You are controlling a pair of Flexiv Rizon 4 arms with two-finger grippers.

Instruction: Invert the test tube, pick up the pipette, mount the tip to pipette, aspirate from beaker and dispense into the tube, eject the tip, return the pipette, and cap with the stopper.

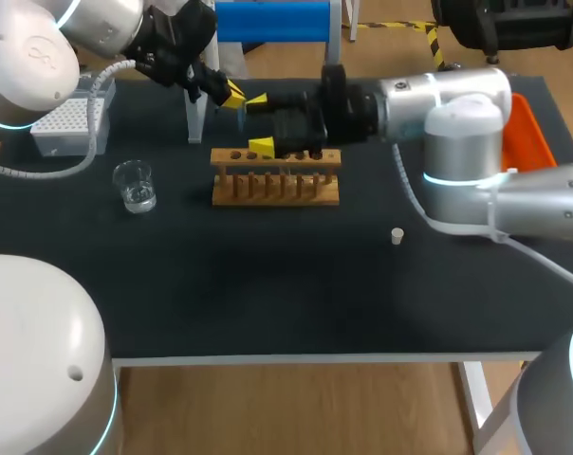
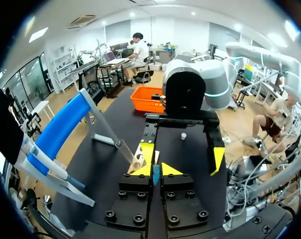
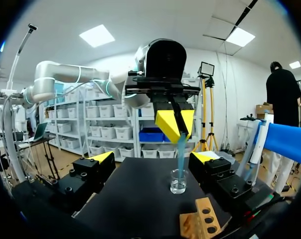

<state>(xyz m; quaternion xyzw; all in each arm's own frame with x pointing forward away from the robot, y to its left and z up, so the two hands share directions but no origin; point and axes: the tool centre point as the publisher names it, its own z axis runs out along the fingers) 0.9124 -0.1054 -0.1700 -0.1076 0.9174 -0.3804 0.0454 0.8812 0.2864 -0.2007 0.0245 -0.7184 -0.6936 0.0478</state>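
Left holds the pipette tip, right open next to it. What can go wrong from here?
1. Left jaws pinch the pipette tip only at its top end; right jaws are open, not touching it. Letting go early would likely drop it by the rack.
2. Both arms' jaws sit close; a slightly off approach may knock them together.

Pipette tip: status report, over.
Left gripper shut on pipette tip. Right gripper open, fingers either side of tip, not touching. Nothing else in the way.

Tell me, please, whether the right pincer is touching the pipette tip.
Apart. The right wrist view shows the right pincer open, with clear space between its fingers and the pipette tip ahead, which the left pincer clamps.
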